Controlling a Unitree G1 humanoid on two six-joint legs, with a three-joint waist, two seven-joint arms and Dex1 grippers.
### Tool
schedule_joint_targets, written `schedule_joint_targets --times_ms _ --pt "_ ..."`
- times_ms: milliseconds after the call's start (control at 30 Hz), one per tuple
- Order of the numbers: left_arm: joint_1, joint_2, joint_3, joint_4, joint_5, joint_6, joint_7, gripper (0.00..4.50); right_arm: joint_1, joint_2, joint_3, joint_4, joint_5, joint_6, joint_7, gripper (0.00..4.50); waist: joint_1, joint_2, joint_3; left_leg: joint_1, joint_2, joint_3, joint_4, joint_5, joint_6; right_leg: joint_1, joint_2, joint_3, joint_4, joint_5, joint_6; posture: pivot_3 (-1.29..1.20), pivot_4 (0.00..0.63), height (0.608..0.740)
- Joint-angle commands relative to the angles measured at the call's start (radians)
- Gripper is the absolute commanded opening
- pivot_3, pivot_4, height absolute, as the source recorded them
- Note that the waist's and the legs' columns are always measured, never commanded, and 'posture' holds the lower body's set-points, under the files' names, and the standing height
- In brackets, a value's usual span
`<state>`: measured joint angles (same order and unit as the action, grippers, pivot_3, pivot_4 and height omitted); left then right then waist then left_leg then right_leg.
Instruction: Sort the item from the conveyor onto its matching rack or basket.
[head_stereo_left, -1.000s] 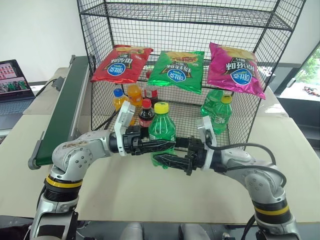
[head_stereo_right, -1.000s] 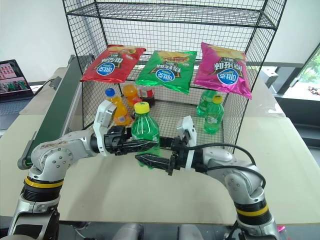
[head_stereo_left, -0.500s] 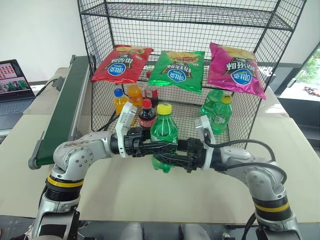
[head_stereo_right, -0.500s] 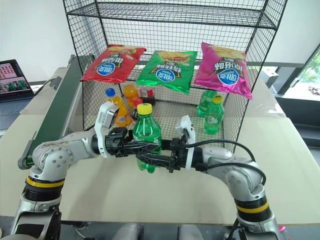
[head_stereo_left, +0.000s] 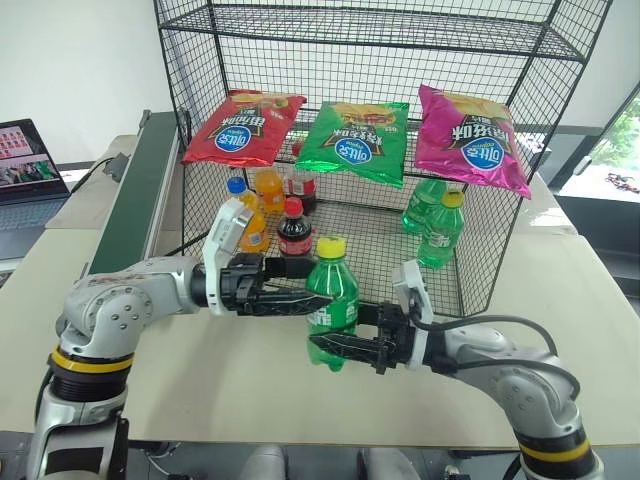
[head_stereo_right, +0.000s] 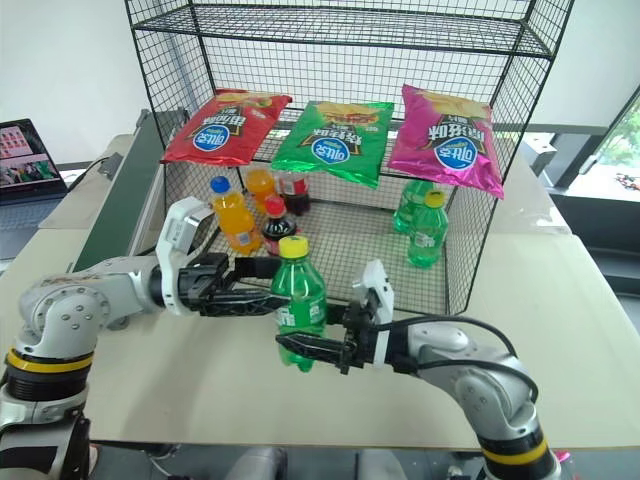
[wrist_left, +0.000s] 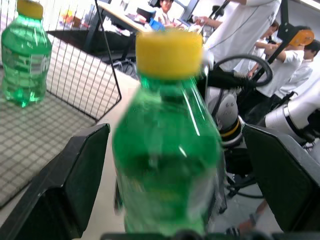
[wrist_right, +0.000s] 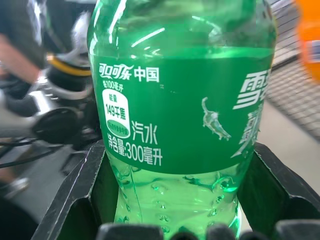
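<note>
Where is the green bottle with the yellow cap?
The green bottle is in the middle, in front of the black wire rack, held by the right gripper just above the table.

A robotics lab or test room set up like a small shop. A black wire rack (head_stereo_left: 540, 60) stands on a beige desk (head_stereo_left: 250, 380), stocked with crisp bags (head_stereo_left: 355, 140) and drink bottles (head_stereo_left: 440, 225). A green conveyor (head_stereo_left: 135, 215) runs along the left, with an open laptop (head_stereo_left: 25, 170) farther left. People in white shirts (wrist_left: 250, 30) sit at office desks beyond.
</note>
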<state>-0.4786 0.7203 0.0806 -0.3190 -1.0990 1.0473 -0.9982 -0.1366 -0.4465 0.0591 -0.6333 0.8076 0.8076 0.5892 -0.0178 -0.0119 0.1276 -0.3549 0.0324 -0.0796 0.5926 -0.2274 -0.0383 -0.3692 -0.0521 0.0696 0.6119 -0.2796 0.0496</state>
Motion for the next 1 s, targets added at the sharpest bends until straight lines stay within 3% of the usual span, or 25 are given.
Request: schedule_joint_targets --times_ms 33,133,267,400,667,1000 --pt "0.031 0.049 0.038 -0.07 -0.004 -0.025 -0.042 4.5 0.056 0.014 -0.062 -0.064 -0.182 -0.185 -0.108 2.92 0.001 0.0 0.0 0.0 0.0 0.0 0.0 0.0 0.0 0.0 0.0 0.0 0.0 0.0 0.0 0.0 0.15 0.738" --pt "0.057 0.048 0.022 -0.101 0.066 -0.107 -0.043 4.5 0.085 0.043 -0.051 -0.033 -0.362 -0.315 -0.204 2.92 0.001 0.0 0.0 0.0 0.0 0.001 0.0 0.0 0.0 0.0 -0.001 0.0 -0.001 0.0 0.0 0.0 0.15 0.738" --pt "0.087 -0.034 -0.006 -0.11 0.186 -0.258 0.005 4.5 0.102 0.08 -0.02 0.076 -0.621 -0.507 -0.345 2.92 0.002 0.001 0.0 0.001 0.0 0.001 0.0 0.0 -0.001 0.0 0.0 0.001 -0.001 0.0 0.0 0.0 0.15 0.738" --pt "0.104 -0.084 -0.03 -0.124 0.23 -0.308 0.029 4.5 0.109 0.141 -0.016 0.197 -0.755 -0.666 -0.436 2.92 0.002 0.001 0.0 0.0 0.0 0.001 0.0 0.001 -0.001 0.0 0.0 0.001 -0.001 0.0 0.0 0.0 0.15 0.738" --pt "0.084 -0.125 -0.069 -0.129 0.244 -0.328 0.038 4.5 0.058 0.257 -0.03 0.477 -0.853 -0.912 -0.553 2.92 -0.003 0.001 0.0 0.001 0.0 0.001 0.0 0.001 -0.001 0.0 0.0 0.002 0.0 0.001 -0.001 0.0 0.15 0.738" --pt "0.093 -0.13 -0.08 -0.153 0.232 -0.315 0.06 4.5 -0.037 0.309 -0.097 0.681 -0.863 -1.025 -0.631 2.92 -0.005 0.003 0.0 0.001 -0.001 0.001 0.0 0.001 -0.001 0.001 0.0 0.002 0.0 0.004 -0.008 0.0 0.15 0.738"
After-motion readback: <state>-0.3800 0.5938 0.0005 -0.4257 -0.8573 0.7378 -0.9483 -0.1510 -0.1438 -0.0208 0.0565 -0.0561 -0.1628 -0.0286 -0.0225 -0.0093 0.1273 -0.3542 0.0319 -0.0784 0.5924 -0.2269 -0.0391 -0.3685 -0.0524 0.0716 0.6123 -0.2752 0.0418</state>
